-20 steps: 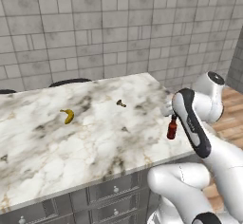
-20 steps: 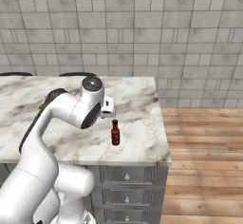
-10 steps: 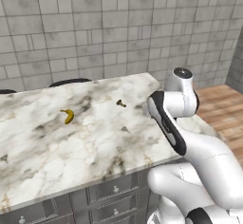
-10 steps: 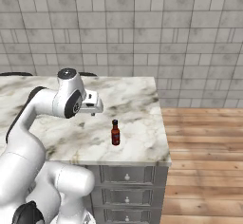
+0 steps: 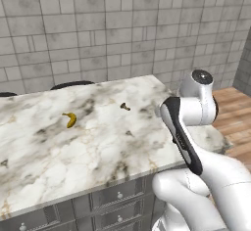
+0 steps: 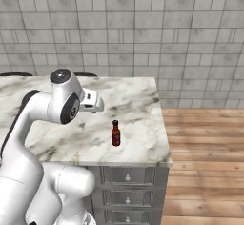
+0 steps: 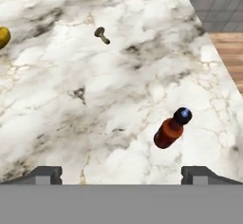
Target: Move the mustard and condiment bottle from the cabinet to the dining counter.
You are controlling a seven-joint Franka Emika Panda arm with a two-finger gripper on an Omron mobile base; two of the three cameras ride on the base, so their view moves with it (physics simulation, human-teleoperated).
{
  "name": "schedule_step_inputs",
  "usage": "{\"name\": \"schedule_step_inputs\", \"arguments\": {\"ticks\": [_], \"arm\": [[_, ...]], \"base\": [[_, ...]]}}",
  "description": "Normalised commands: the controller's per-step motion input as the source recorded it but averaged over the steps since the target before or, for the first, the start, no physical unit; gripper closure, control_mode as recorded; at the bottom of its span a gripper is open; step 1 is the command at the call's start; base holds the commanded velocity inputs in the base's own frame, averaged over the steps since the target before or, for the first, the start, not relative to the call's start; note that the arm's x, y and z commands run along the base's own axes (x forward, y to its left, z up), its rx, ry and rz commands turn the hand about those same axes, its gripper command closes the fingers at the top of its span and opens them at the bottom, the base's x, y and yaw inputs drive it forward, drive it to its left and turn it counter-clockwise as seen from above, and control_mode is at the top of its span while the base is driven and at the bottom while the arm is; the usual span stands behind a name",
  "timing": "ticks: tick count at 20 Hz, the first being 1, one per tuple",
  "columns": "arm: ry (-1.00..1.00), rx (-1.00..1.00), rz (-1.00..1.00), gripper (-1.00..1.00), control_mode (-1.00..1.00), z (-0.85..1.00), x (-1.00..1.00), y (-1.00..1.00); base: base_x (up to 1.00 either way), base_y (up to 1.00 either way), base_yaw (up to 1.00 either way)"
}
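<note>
Your gripper (image 7: 121,173) hangs above the dining counter (image 6: 143,148) with its fingers spread wide and nothing between them. In the hand view the two dark fingertips (image 7: 45,174) sit far apart at the bottom edge, with bare marble in the gap.

The condiment bottle (image 6: 116,133) stands upright on the marble near the counter's right-hand end, clear of the gripper and a little in from the front edge. From the hand view you look down on its dark cap and reddish-brown body (image 7: 171,129). It rests on its own base and stands apart from the other things on the counter, so this half of the job looks finished.

Further along the marble lies a banana (image 5: 70,119), and between it and the bottle a small dark object (image 5: 125,106), too small to identify. Neither belongs to the task; they are just lying on the surface.

No mustard bottle sits on the marble here. Judging from that, you have the second bottle to fetch, and the empty, wide-open hand suits that errand.
</note>
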Motion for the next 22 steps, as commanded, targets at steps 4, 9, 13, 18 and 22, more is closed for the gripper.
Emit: {"name": "schedule_step_inputs", "arguments": {"ticks": [4,9,13,18,22], "arm": [[-0.18,0.00,-0.11,-1.00,-1.00,0.54,-0.50,0.00],[-0.06,0.00,-0.07,-1.00,-1.00,0.48,-0.42,-0.09],[-0.04,0.00,-0.05,-1.00,-1.00,0.44,-0.43,-0.08],[0.00,0.00,0.00,-1.00,1.00,0.08,-0.08,0.00],[0.00,0.00,0.00,-1.00,1.00,0.00,0.00,0.00]], "base": [[0.00,0.00,0.00],[0.00,0.00,0.00],[0.00,0.00,0.00],[-0.03,0.00,0.00],[-0.65,0.10,0.20]]}}
